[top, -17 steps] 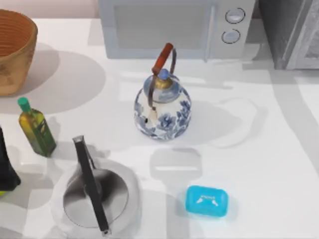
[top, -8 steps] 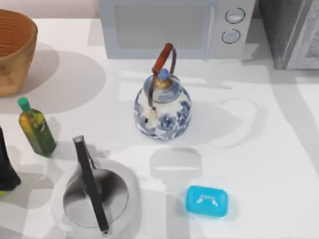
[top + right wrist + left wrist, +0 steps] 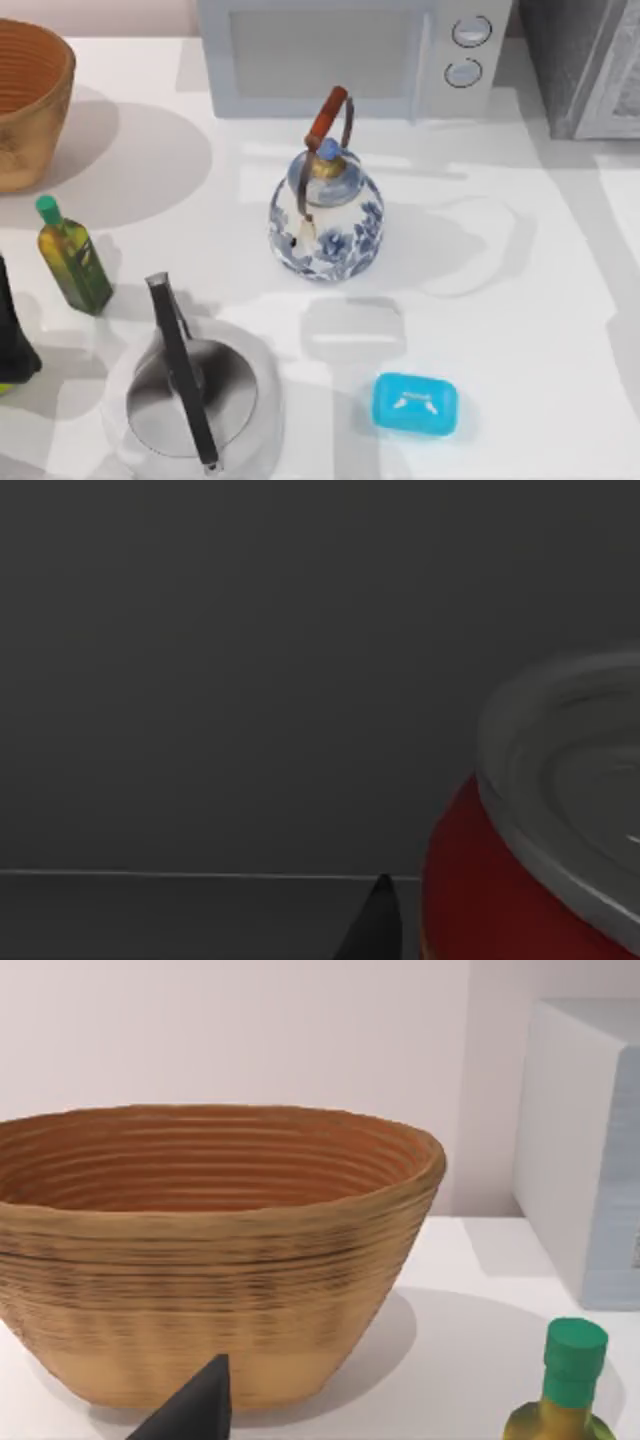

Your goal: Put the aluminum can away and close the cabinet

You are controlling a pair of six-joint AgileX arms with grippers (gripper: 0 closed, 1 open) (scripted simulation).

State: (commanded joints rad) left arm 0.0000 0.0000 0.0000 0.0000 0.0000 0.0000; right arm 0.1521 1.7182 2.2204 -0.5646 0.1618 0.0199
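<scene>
The aluminum can (image 3: 500,880), at the lower right of the right wrist view, seems already inside the dark cabinet (image 3: 585,65), beside the right pincer, whose grip I cannot tell; closing is left.

Red can (image 3: 470,900) (silver top) — blue-white floral kettle (image 3: 326,218), grn bottle (image 3: 72,260)

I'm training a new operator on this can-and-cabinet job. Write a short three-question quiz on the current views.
1. True or false: the blue-and-white kettle stands in front of the microwave.
2. In the right wrist view, the aluminum can sits against: A) a dark grey wall B) the basket C) the blue box
3. What colour is the oil bottle's cap?

Key: 1 true; 2 A; 3 green.
</scene>
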